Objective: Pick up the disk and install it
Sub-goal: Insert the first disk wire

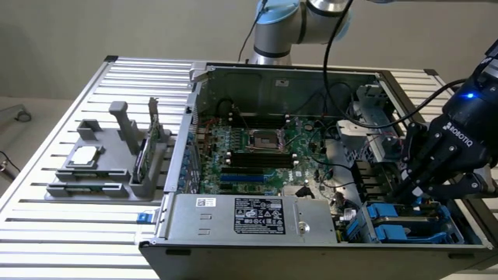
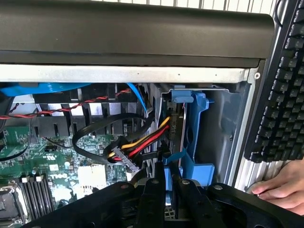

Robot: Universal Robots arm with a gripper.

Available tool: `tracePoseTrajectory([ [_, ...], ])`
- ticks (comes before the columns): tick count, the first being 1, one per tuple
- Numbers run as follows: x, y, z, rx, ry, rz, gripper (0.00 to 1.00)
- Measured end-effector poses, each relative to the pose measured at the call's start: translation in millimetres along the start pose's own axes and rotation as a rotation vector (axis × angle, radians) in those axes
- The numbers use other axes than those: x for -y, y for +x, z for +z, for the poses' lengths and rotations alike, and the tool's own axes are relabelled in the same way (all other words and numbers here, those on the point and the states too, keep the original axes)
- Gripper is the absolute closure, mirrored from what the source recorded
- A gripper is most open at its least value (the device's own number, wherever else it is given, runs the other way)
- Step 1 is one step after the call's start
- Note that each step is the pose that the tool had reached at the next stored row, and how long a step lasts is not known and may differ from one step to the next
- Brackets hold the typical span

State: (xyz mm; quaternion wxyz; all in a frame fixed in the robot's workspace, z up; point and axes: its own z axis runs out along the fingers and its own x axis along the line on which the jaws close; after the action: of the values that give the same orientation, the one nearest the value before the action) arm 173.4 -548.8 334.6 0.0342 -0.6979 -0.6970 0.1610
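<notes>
Exterior view: slatted table [image 1: 70, 236], beige wall [image 1: 116, 29], gripped disk [image 1: 395, 225].

Arm reaching down on the exterior view's right, gripper nearly closed.
The arm [image 1: 280, 29] rises at the far side. Its black gripper [image 1: 411, 195] tilts downward, with a blue light lit on the wrist [image 1: 467, 96]. In the wrist view the two fingers [image 2: 154, 194] stand close together, pinching the edge of the disk [image 2: 194, 128].

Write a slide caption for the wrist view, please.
Gripper clamps the blue-framed disk inside the computer case, beside coloured cables, a person's hand nearby.
</notes>
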Motion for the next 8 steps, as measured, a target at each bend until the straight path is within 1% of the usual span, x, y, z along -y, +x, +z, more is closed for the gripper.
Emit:
tracePoseTrajectory([
  [5,-3.9,-0.1,-1.0,-0.0022,0.0080,0.007,0.84],
  [8,-5.6,-0.1,-1.3,-0.0035,0.0145,0.013,0.84],
])
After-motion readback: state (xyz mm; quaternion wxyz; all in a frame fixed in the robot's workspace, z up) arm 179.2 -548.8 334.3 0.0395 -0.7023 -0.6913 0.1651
